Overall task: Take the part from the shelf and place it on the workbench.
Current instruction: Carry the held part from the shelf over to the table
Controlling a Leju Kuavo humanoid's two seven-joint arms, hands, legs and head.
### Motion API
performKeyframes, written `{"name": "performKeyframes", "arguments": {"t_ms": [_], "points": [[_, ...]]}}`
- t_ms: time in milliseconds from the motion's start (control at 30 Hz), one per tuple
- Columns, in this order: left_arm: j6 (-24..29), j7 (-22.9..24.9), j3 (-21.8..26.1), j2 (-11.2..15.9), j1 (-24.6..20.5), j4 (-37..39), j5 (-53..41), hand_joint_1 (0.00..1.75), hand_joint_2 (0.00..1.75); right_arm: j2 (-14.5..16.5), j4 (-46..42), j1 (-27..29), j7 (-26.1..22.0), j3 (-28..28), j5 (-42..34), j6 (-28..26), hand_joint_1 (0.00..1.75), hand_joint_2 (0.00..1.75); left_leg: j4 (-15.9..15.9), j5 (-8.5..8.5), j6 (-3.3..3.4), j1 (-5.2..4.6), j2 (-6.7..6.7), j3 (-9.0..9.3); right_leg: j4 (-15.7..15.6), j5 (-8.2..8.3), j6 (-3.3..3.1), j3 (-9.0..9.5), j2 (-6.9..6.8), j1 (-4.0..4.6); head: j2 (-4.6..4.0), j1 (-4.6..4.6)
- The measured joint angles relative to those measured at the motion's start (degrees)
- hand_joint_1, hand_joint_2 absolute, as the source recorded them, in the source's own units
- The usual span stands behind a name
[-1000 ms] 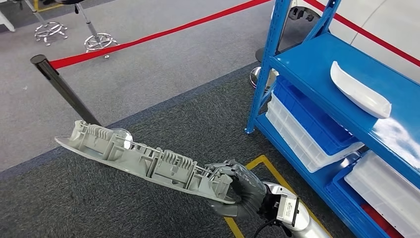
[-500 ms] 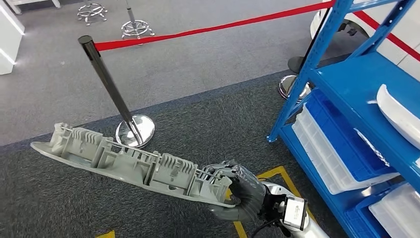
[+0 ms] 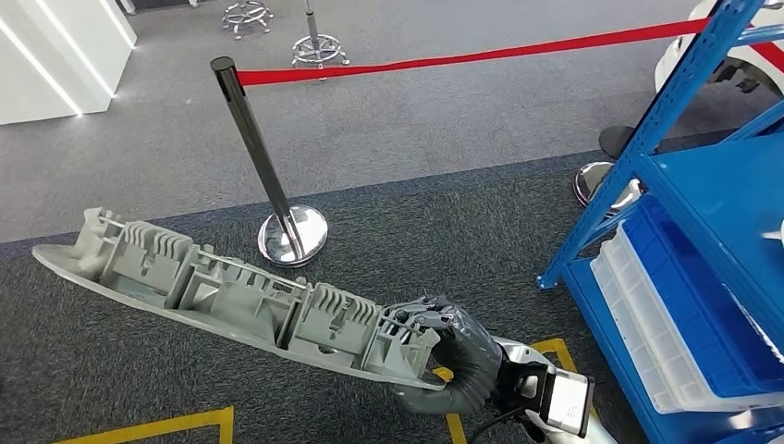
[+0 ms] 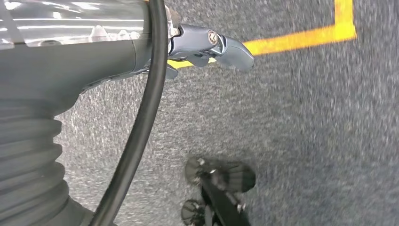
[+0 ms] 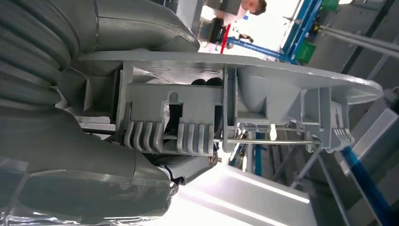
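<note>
Across the lower left of the frame we carry the long grey ribbed part over dark carpet, our right hand clamped on its near end at bottom centre, stanchion behind, blue shelf at right; our left hand hangs with fingers curled, holding nothing.

We are seeing shelf cut off by right edge. Right hand fingers partly hiding behind part. Left hand staying empty; carpet blurring. Person cropping at edge.
</note>
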Motion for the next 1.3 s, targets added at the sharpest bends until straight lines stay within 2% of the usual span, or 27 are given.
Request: {"name": "performKeyframes", "arguments": {"t_ms": [67, 100, 133, 200, 267, 333, 400, 433, 500, 567, 600, 633, 667, 700, 767, 833, 900, 933, 967, 1033, 1067, 1100, 1133, 1167, 1200, 1267, 1300], "points": [[-0.1, 0.0, 0.0, 0.1, -0.2, 0.0, 0.0, 0.0, 1.75, 0.0, -0.1, 0.1, -0.1, -0.1, -0.1, 0.3, 1.75, 1.75, 7.2, -2.97, -0.24, 0.14, 1.31, -3.56, 0.0, -0.17, -0.25, 0.02, -1.5, 0.34, 0.0, -0.09], [-0.1, 0.0, 0.0, 0.0, -0.2, 0.0, 0.0, 0.0, 1.75, 0.0, -0.1, 0.2, -0.1, -0.1, -0.1, 0.5, 1.75, 1.75, 8.9, -3.2, -0.23, 0.17, 1.48, -4.4, 0.0, -0.25, -0.31, 0.04, -2.2, 0.47, 0.0, -0.09], [-0.2, 0.0, 0.0, 0.0, -0.1, 0.0, 0.1, 0.0, 1.75, 0.0, -0.1, 0.3, -0.1, -0.1, -0.1, 0.7, 1.75, 1.75, 8.4, -2.36, -0.12, 0.16, 1.6, -4.14, 0.0, -0.35, -0.34, 0.11, -2.88, 0.59, 0.0, -0.1], [-0.2, 0.1, 0.0, 0.1, 0.0, 0.0, 0.1, 0.0, 1.75, 0.0, -0.1, 0.4, -0.1, -0.1, -0.1, 0.9, 1.75, 1.75, 1.7, 1.27, 0.42, -0.03, 2.48, -0.64, 0.0, -0.61, -0.29, 0.41, -4.13, 0.77, 0.0, -0.09], [-0.1, 0.1, 0.0, 0.2, -0.2, 0.0, 0.2, 0.0, 1.75, 0.0, -0.1, 0.4, 0.0, -0.1, -0.1, 1.0, 1.75, 1.75, -4.9, 3.32, 1.28, -0.79, 4.55, 2.77, 0.0, -0.9, 0.03, 0.73, -5.29, 1.01, 0.0, -0.08], [-0.1, 0.1, 0.1, 0.3, -0.3, 0.0, 0.3, 0.0, 1.75, 0.0, -0.1, 0.4, 0.2, -0.2, -0.2, 1.1, 1.75, 1.75, -6.7, 3.26, 1.93, -1.43, 5.22, 3.51, -0.1, -1.12, 0.52, 0.88, -6.26, 1.15, 0.0, -0.06], [-0.1, 0.2, 0.2, 0.4, 0.0, 0.0, 0.4, 0.0, 1.75, 0.1, -0.1, 0.4, 0.3, -0.3, -0.2, 1.2, 1.75, 1.75, -7.3, 3.51, 2.4, -1.34, 4.01, 3.53, -0.1, -1.35, 1.06, 1.08, -7.05, 1.11, 0.01, -0.07], [-0.1, 0.2, 0.3, 0.4, 0.1, 0.0, 0.5, 0.0, 1.75, 0.1, -0.1, 0.4, 0.3, -0.3, -0.2, 1.3, 1.75, 1.75, -7.7, 3.72, 2.66, -1.21, 3.39, 3.79, 0.2, -1.7, 1.33, 1.08, -6.44, 1.01, 0.01, 0.0], [-0.1, 0.3, 0.5, 0.4, 0.0, 0.0, 0.6, 0.0, 1.75, 0.1, -0.1, 0.4, 0.5, -0.4, -0.3, 1.3, 1.75, 1.75, -8.5, 4.14, 3.19, -0.87, 2.24, 4.41, 3.9, -3.94, 1.73, -0.48, -3.52, 0.82, 0.01, 0.09], [-0.1, 0.9, 0.8, 0.4, -0.3, 0.0, 1.2, 0.0, 1.75, 0.1, 0.0, 0.4, 0.7, -0.5, -0.5, 1.6, 1.75, 1.75, -8.6, 4.2, 3.46, -0.87, 1.0, 4.47, 11.2, -7.23, 1.82, -4.23, -0.85, 0.63, 0.01, 0.2], [0.0, 1.4, 1.0, 0.4, -0.5, 0.0, 1.6, 0.0, 1.75, 0.1, 0.1, 0.5, 0.8, -0.5, -0.6, 1.7, 1.75, 1.75, -8.5, 4.19, 3.52, -0.85, 0.23, 4.48, 14.2, -8.07, 1.9, -6.02, -0.4, 0.57, 0.0, 0.27], [0.0, 1.9, 1.2, 0.3, -0.5, 0.0, 1.9, 0.0, 1.75, 0.1, 0.3, 0.5, 0.9, -0.5, -0.7, 1.9, 1.75, 1.75, -8.4, 4.14, 3.49, -0.81, -0.53, 4.51, 15.5, -7.79, 1.98, -7.02, -0.22, 0.51, 0.0, 0.28], [0.0, 2.4, 1.4, 0.3, -0.5, 0.0, 2.2, 0.0, 1.75, 0.1, 0.4, 0.5, 1.0, -0.5, -0.7, 2.1, 1.75, 1.75, -8.3, 4.04, 3.39, -0.73, -1.32, 4.55, 14.6, -6.37, 2.07, -6.99, -0.08, 0.4, 0.0, 0.28], [0.0, 2.8, 1.6, 0.3, -0.5, 0.0, 2.4, 0.0, 1.75, 0.1, 0.6, 0.5, 1.1, -0.4, -0.8, 2.3, 1.75, 1.75, -8.0, 3.86, 3.22, -0.62, -2.12, 4.6, 11.6, -4.07, 2.18, -5.89, 0.29, 0.21, 0.0, 0.3], [0.0, 3.2, 2.0, 0.3, -0.6, 0.0, 2.5, 0.0, 1.75, 0.1, 0.8, 0.3, 1.3, -0.4, -1.0, 2.6, 1.75, 1.75, -7.1, 3.31, 2.66, -0.47, -3.65, 4.38, 4.4, -0.51, 2.36, -2.88, 2.64, -0.37, 0.0, 0.32], [0.1, 3.3, 2.3, 0.2, -0.6, 0.0, 2.5, 0.0, 1.75, 0.2, 1.0, 0.2, 1.4, -0.3, -1.5, 2.8, 1.75, 1.75, -6.6, 3.06, 1.97, -0.36, -4.92, 3.81, 1.2, 0.14, 2.26, -1.53, 4.33, -0.54, 0.0, 0.35], [0.0, 3.3, 2.6, 0.2, -0.4, 0.0, 2.5, 0.0, 1.75, 0.3, 1.1, 0.0, 1.4, -0.3, -1.9, 3.0, 1.75, 1.75, -6.8, 3.14, 1.28, -0.11, -5.99, 3.45, 0.8, 0.11, 1.66, -1.29, 3.5, -0.37, 0.0, 0.36], [0.0, 3.3, 2.7, 0.2, -0.3, 0.0, 2.5, 0.0, 1.75, 0.4, 1.1, -0.1, 1.4, -0.3, -2.0, 3.2, 1.75, 1.75, -6.5, 2.98, 0.96, -0.08, -5.53, 3.33, 0.5, 0.16, 1.22, -1.03, 2.85, -0.35, 0.0, 0.33], [0.0, 3.3, 2.8, 0.1, -0.2, 0.0, 2.5, 0.0, 1.75, 0.5, 1.1, -0.2, 1.4, -0.3, -2.1, 3.3, 1.75, 1.75, -5.5, 2.34, 0.65, -0.12, -4.22, 2.92, 0.1, 0.21, 0.82, -0.72, 2.16, -0.36, 0.0, 0.11], [-0.1, 3.3, 2.9, 0.0, -0.3, 0.0, 2.5, 0.0, 1.75, 0.7, 1.1, -0.2, 1.4, -0.3, -2.4, 3.4, 1.75, 1.75, 0.1, -0.67, 0.16, -0.18, -0.43, 0.32, -0.2, 0.07, 0.17, -0.2, 0.53, -0.13, 0.0, -0.25], [-0.1, 3.3, 2.9, 0.0, -0.4, 0.0, 2.5, 0.0, 1.75, 0.8, 1.1, -0.2, 1.4, -0.3, -2.4, 3.4, 1.75, 1.75, 4.1, -2.49, -0.03, -0.09, 0.78, -1.7, -0.3, -0.07, -0.02, -0.08, -0.33, 0.07, 0.0, -0.37], [-0.1, 3.3, 2.9, -0.1, -0.5, 0.0, 2.5, 0.0, 1.75, 0.8, 1.2, -0.2, 1.4, -0.3, -2.5, 3.4, 1.75, 1.75, 7.5, -3.71, -0.14, 0.02, 1.32, -3.49, -0.3, -0.21, -0.13, -0.01, -1.17, 0.25, 0.0, -0.34], [-0.2, 3.3, 2.9, -0.1, -0.5, 0.0, 2.5, 0.0, 1.75, 0.8, 1.2, -0.2, 1.4, -0.3, -2.5, 3.5, 1.75, 1.75, 9.1, -3.84, -0.16, 0.11, 1.5, -4.42, -0.3, -0.35, -0.17, 0.07, -1.94, 0.37, 0.0, -0.36], [-0.2, 3.3, 2.9, -0.2, -0.3, 0.0, 2.5, 0.0, 1.75, 0.8, 1.3, -0.2, 1.4, -0.3, -2.5, 3.5, 1.75, 1.75, 8.4, -2.84, -0.1, 0.15, 1.61, -4.18, -0.2, -0.49, -0.16, 0.19, -2.64, 0.47, 0.0, -0.35], [-0.2, 3.3, 3.0, -0.2, -0.2, 0.0, 2.6, 0.0, 1.75, 0.8, 1.3, -0.2, 1.4, -0.3, -2.5, 3.6, 1.75, 1.75, 5.4, -0.93, 0.06, 0.12, 1.89, -2.69, -0.2, -0.65, -0.12, 0.4, -3.3, 0.54, 0.0, -0.36], [-0.1, 3.3, 3.0, -0.2, -0.2, 0.0, 2.6, 0.0, 1.75, 0.9, 1.3, -0.2, 1.4, -0.3, -2.5, 3.7, 1.75, 1.75, -2.8, 2.5, 0.79, -0.34, 3.98, 1.42, -0.3, -1.03, 0.12, 0.9, -4.52, 0.75, 0.0, -0.34], [-0.1, 3.3, 3.1, -0.2, -0.2, 0.0, 2.7, 0.0, 1.75, 1.0, 1.3, -0.2, 1.4, -0.3, -2.6, 3.7, 1.75, 1.75, -5.5, 3.31, 1.25, -0.68, 4.89, 2.74, -0.3, -1.18, 0.35, 1.07, -5.02, 0.81, 0.0, -0.34]]}}
